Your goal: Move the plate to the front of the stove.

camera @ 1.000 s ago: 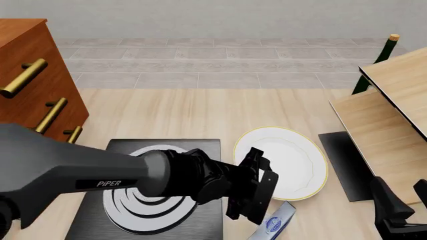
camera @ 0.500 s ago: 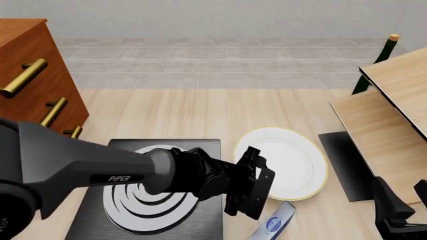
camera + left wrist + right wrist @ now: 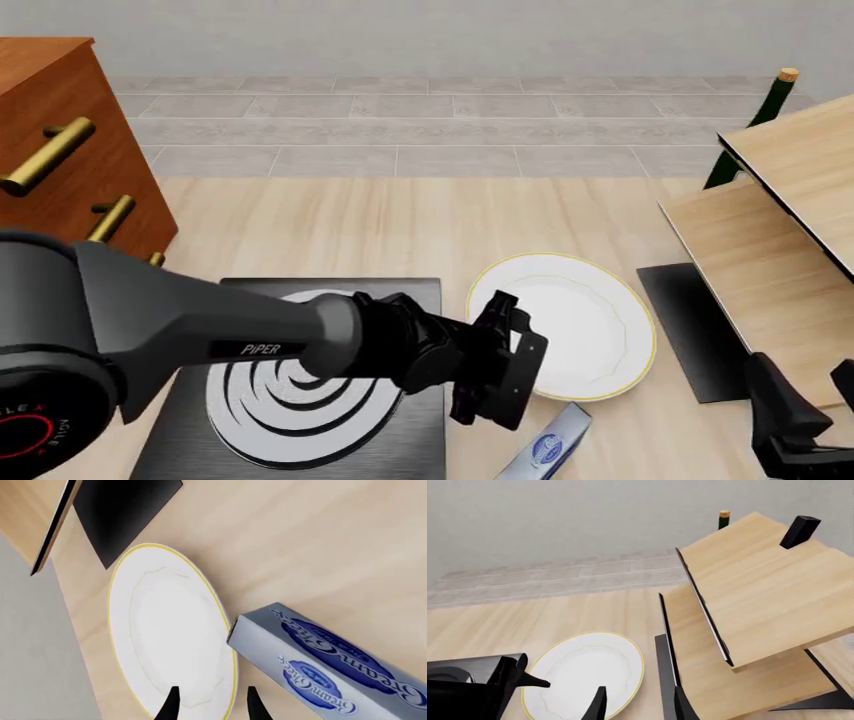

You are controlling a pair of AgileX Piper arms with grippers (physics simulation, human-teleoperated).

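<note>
Nearest to me in the front view lies the cream cheese box (image 3: 551, 452), blue and silver, flat on the counter (image 3: 360, 235) just beside the near edge of the plate (image 3: 587, 320). At the near right corner, my right gripper (image 3: 801, 425) shows only as a dark shape, and from this view I cannot tell its state. In its own wrist view the two fingertips (image 3: 599, 705) stand apart with nothing between them (they only point toward the plate (image 3: 590, 672) from a distance), so it is open a little and holds nothing.

My left gripper (image 3: 501, 365) hangs over the gap between the stove (image 3: 400, 295) and the plate, at the plate's left edge. In the left wrist view its fingertips (image 3: 168, 707) are narrow but apart, with the gold rim of the plate (image 3: 170, 635) showing between them; I cannot tell if they touch the rim. The box (image 3: 327, 667) lies just beside the plate there as well.

The stove is the black slab with silver-grey rings, at the left under my left arm. The plate lies flat on the counter just to the right of the stove, not in front of it. Right of the plate is a plain dark mat (image 3: 694, 330), partly under a wooden shelf unit (image 3: 781, 230). Farther, at the left, stands a brown drawer cabinet (image 3: 67, 160) with gold handles, and far right a dark green bottle (image 3: 761, 115) stands behind the shelf.
</note>
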